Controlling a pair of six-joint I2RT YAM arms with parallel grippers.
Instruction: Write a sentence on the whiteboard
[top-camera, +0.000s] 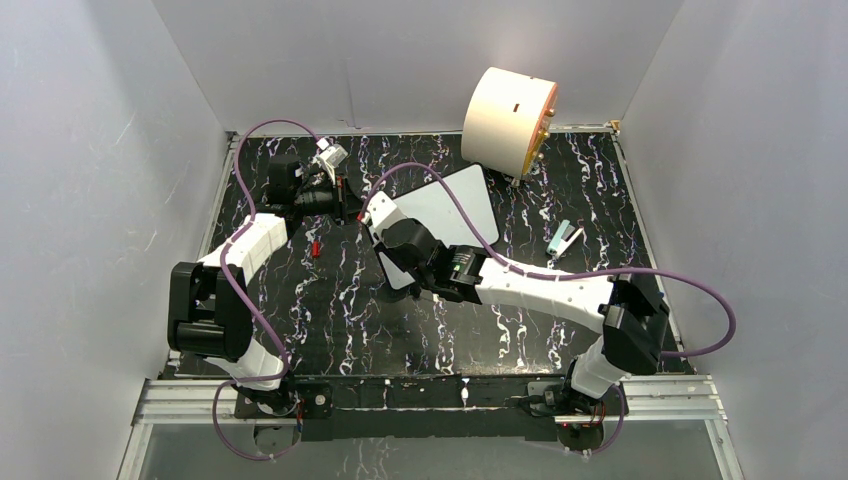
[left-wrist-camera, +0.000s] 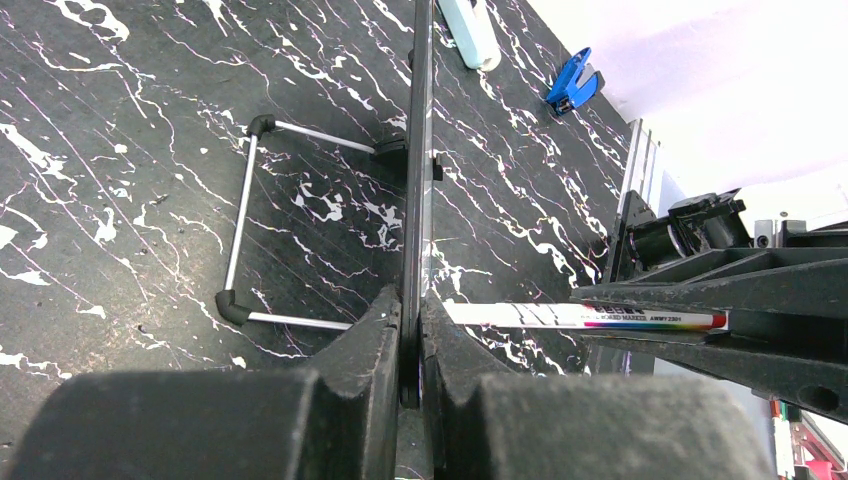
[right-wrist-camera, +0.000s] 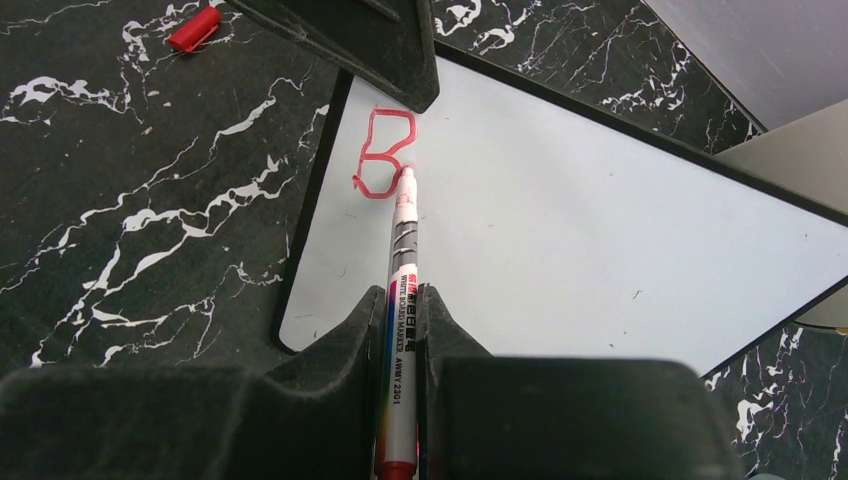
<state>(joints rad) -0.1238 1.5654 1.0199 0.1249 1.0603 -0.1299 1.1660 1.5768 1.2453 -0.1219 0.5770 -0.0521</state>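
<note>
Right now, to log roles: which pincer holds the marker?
The right pincer: it grips the marker, while the left pincer clamps the whiteboard edge.

Ahead of the black right gripper (right-wrist-camera: 405, 300), the whiteboard (right-wrist-camera: 600, 240) is white with a thin black rim and bears a red letter B (right-wrist-camera: 385, 155). The marker (right-wrist-camera: 405, 225) between its fingers is white-grey with a rainbow stripe and a red end. Ahead to its left, a red cap (right-wrist-camera: 195, 28) lies on the black, white-veined table (right-wrist-camera: 120, 250).
</note>
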